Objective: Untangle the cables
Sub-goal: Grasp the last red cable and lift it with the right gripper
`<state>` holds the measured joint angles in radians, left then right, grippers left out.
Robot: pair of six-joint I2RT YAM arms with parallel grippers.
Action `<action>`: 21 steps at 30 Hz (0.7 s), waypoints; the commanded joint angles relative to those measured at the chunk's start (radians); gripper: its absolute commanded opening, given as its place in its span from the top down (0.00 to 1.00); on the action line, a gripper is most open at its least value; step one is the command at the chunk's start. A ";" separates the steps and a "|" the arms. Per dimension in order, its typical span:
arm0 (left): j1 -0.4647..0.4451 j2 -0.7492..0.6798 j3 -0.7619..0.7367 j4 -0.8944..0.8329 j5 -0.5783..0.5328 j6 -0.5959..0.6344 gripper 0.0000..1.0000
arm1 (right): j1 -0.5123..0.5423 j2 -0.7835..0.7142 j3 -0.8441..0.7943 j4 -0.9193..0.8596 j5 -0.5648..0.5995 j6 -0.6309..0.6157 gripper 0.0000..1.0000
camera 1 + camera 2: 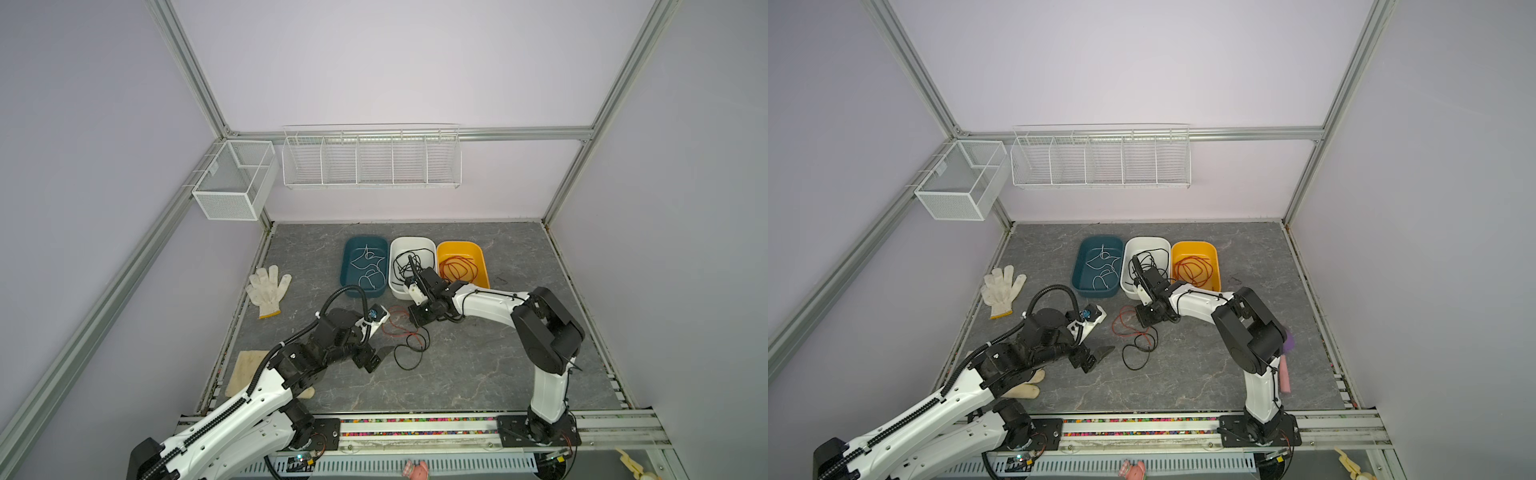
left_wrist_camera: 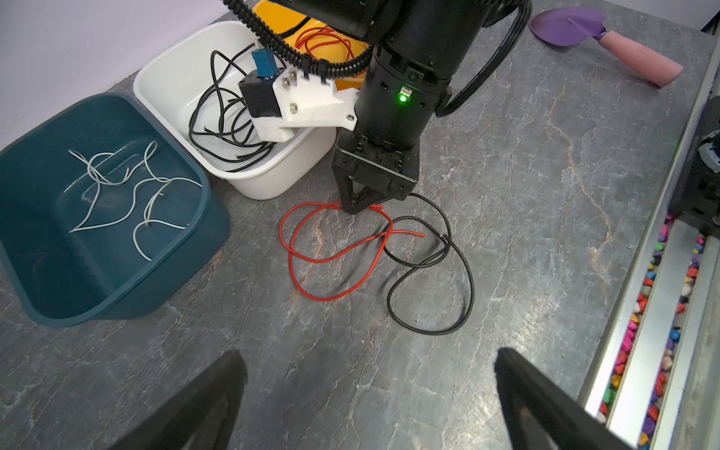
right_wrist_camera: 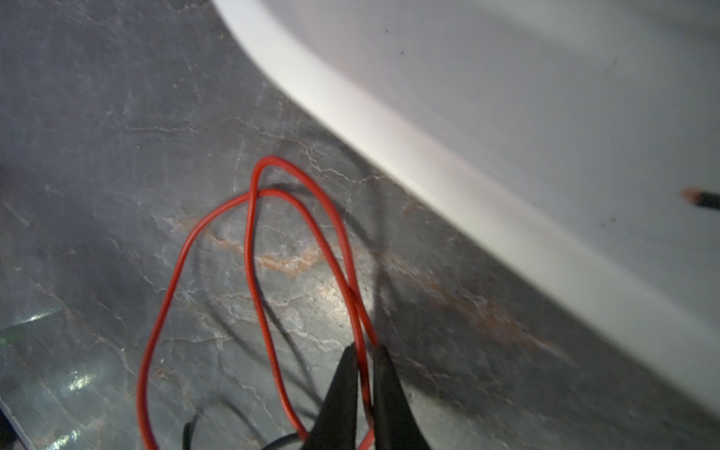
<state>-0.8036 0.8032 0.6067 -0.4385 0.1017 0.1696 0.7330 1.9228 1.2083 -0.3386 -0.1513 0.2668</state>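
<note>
Glove [image 1: 268, 291]: lies flat at the far left of the counter [image 1: 478, 374], well apart from the work.
Teal bin [image 2: 117, 296]: holds only white cables [image 2: 175, 179] in loose curls; we take it as that colour's sorted home.
Left gripper [image 2: 370, 374]: spread wide and empty, low over bare counter near the loose pair; we judge it is placed to pin or take the black strand.
Red cable [image 3: 252, 272]: on the counter just in front of the white bin, looped over itself.
Black cable [image 2: 471, 288]: on the counter, its loops crossing the red one's end, so the two are not yet apart.
White bin [image 2: 272, 183]: holds black cables [image 2: 218, 101] only.
Right gripper [image 3: 367, 350]: pressed together, pinching the red cable beside that bin; we judge a lift from here would draw red out of black.
Yellow bin [image 1: 478, 253]: holds red cables [image 1: 457, 268], so it is the likely drop for the pinched one.
</note>
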 commanded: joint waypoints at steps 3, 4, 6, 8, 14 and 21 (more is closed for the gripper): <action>-0.003 -0.017 -0.012 0.011 -0.007 0.022 0.01 | 0.014 -0.097 -0.025 0.010 0.010 -0.012 0.93; -0.003 -0.018 -0.013 0.011 -0.007 0.021 0.01 | 0.015 -0.117 -0.031 0.010 0.011 -0.012 0.93; -0.002 -0.019 -0.013 0.011 -0.007 0.022 0.01 | 0.015 -0.174 -0.047 0.006 0.010 -0.014 0.93; -0.003 -0.019 -0.013 0.011 -0.007 0.021 0.01 | 0.015 -0.229 -0.058 0.001 0.010 -0.014 0.93; -0.002 -0.026 -0.016 0.011 -0.009 0.021 0.01 | 0.015 -0.400 -0.076 -0.034 0.011 -0.015 0.93; -0.003 -0.030 -0.017 0.011 -0.007 0.022 0.01 | 0.001 -0.596 -0.053 -0.105 0.119 -0.029 0.93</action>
<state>-0.8036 0.7845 0.6018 -0.4377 0.1017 0.1696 0.7410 1.3876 1.1519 -0.3901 -0.0978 0.2604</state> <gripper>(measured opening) 0.994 0.071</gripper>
